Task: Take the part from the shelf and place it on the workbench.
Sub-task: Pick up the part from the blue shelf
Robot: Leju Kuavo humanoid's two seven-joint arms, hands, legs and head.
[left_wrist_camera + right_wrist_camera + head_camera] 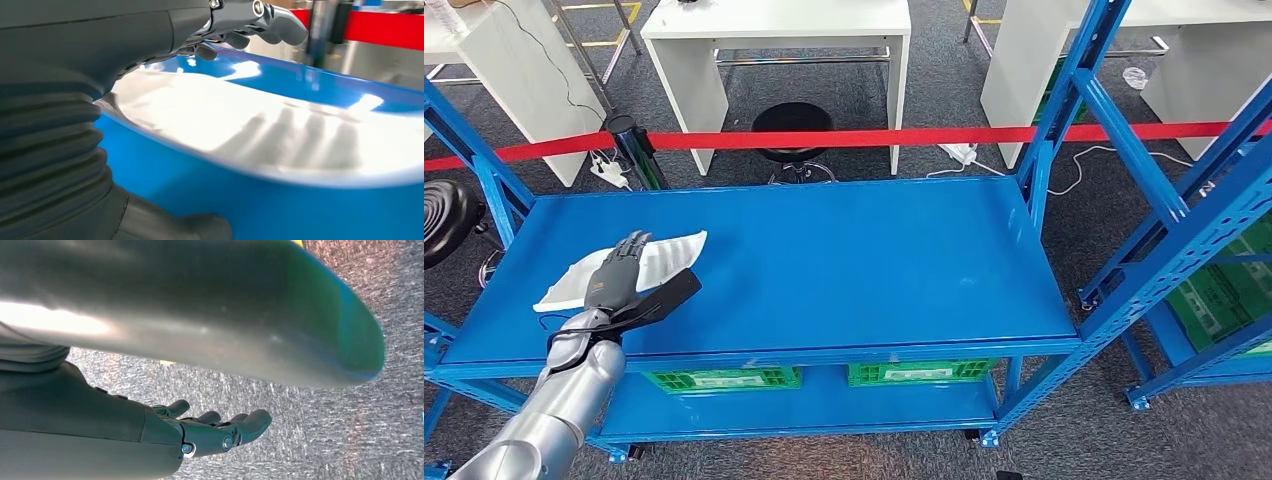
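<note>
The white ribbed part [654, 262] is lying flat on the top board of the blue shelf [844, 270], near its left end. The left hand [621, 285] is hovering over the middle of this part, the fingers [627, 255] stretched out above it and the thumb pointing to the right above the board. In the left wrist view the fingers [270, 22] are held above the white part [280, 135], and they are not gripping it. The right hand [220, 432] is hanging over the grey carpet [350, 430], fingers slightly curled and apart, holding nothing. Two green crates [724, 378] are standing on the lower board. A red barrier tape [904, 136] is stretching behind the shelf.
</note>
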